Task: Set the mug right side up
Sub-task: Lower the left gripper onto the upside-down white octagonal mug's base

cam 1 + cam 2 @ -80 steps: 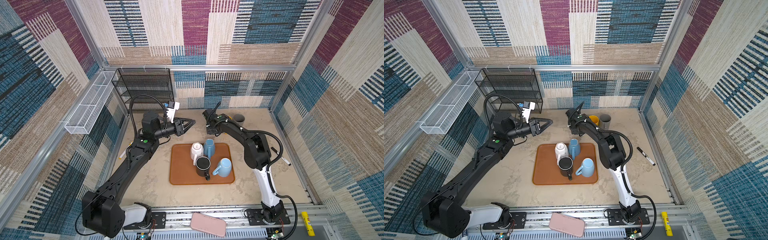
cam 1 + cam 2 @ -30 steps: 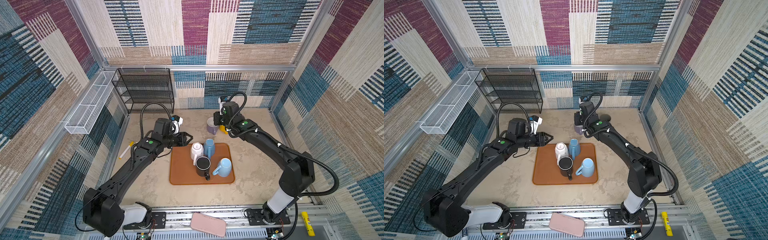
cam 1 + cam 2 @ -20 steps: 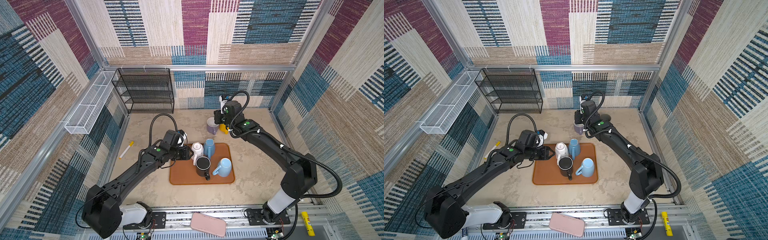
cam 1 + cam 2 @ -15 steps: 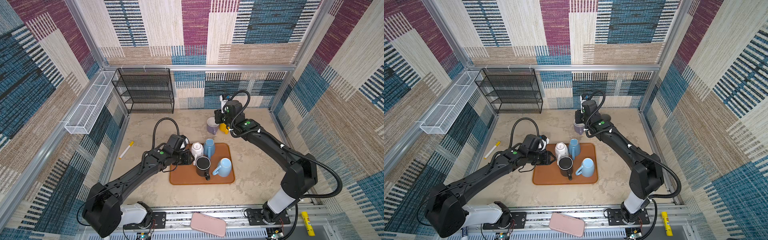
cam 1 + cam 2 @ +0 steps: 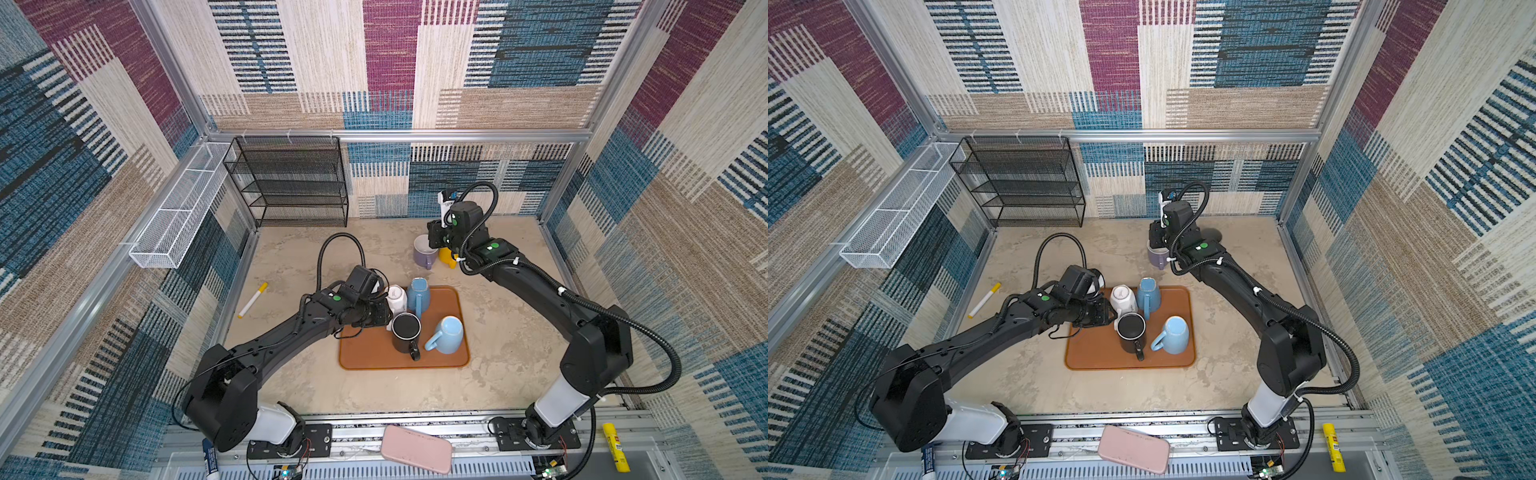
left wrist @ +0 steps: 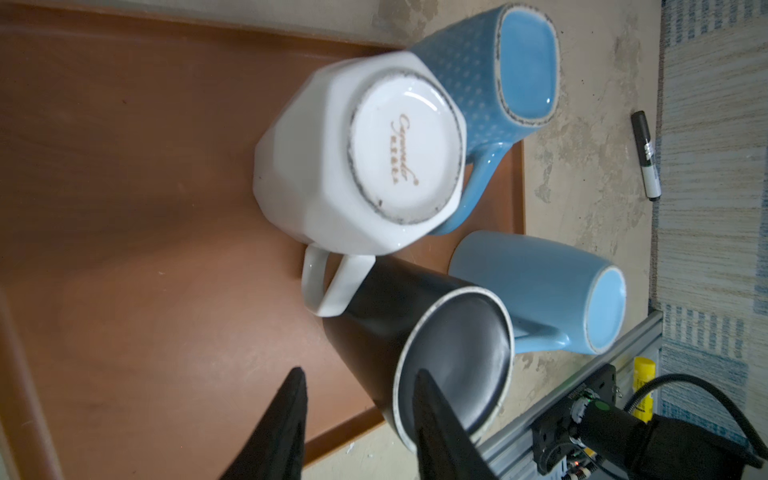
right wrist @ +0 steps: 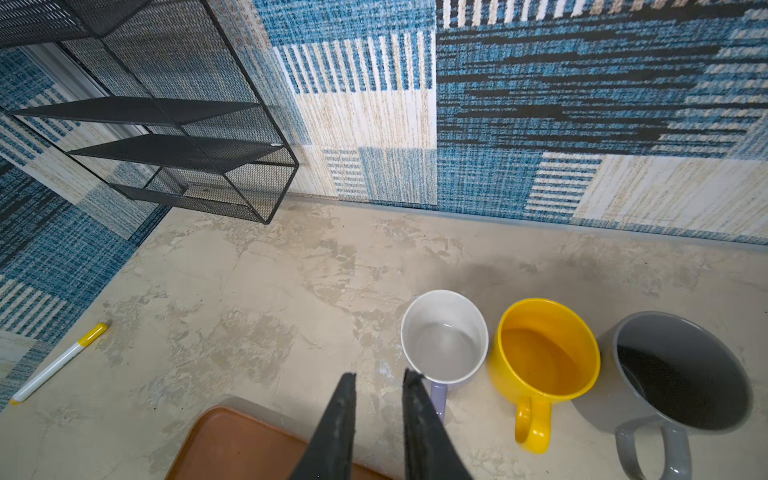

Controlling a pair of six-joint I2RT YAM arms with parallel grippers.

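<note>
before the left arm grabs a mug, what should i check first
1. Left gripper empty, jaws apart: ok.
2. Mugs left to turn: ok; the white mug, black mug, tall blue mug and light blue mug all stand base up on the tray.
3. Room around the white mug: not ok; it crowds the tall blue mug, and its handle is by the black mug.
4. Right gripper away from the tray: ok, over the purple mug at the back.
5. Right gripper touching that mug's rim: no.

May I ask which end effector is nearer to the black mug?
Left. The left end effector sits beside the black mug; the right end effector is off the tray, by the lilac mug.
</note>
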